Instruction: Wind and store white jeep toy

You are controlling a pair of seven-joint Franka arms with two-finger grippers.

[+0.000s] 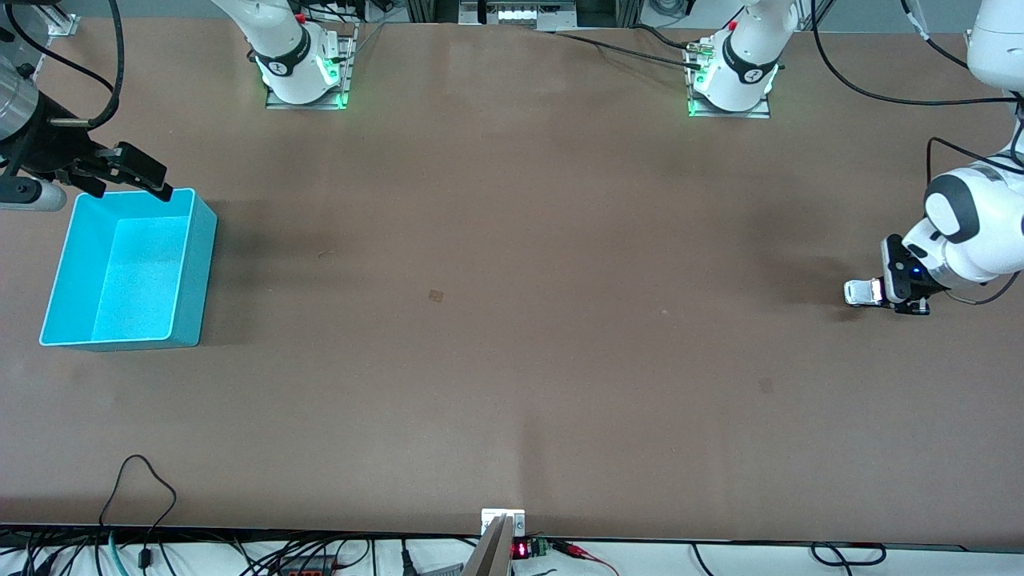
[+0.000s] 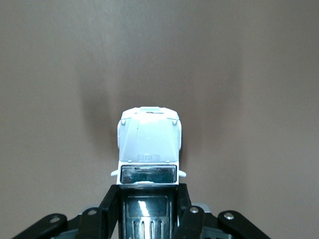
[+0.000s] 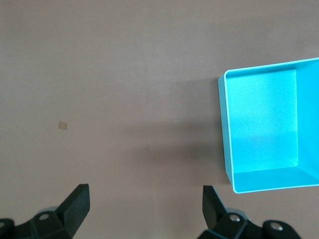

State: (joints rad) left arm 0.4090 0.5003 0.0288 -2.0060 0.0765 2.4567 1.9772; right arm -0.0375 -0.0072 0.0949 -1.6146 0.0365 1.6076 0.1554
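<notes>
The white jeep toy [image 2: 148,144] is held by the left gripper [image 1: 868,293], low over the table [image 1: 512,336] at the left arm's end. Its back half is squeezed between the two black fingers [image 2: 110,209], and its white hood sticks out in front. The right gripper [image 1: 136,174] is spread wide and holds nothing. It hangs over the rim of the blue bin [image 1: 192,264], at the right arm's end of the table, and that arm waits.

The jeep is likely being wound now. To do this well, the wheels should be pressed flat on the table and the jeep should be pulled straight back along the way it points. The squeeze should be kept firm so the little car is not twisted or dropped. The push down should be soft, so the wheels can roll and are not dragged. After that the jeep must be carried a long way, because the bin is well apart from it.

One jeep is seen. One bin is seen, and nothing is in it. Two arms and two grippers are counted.
</notes>
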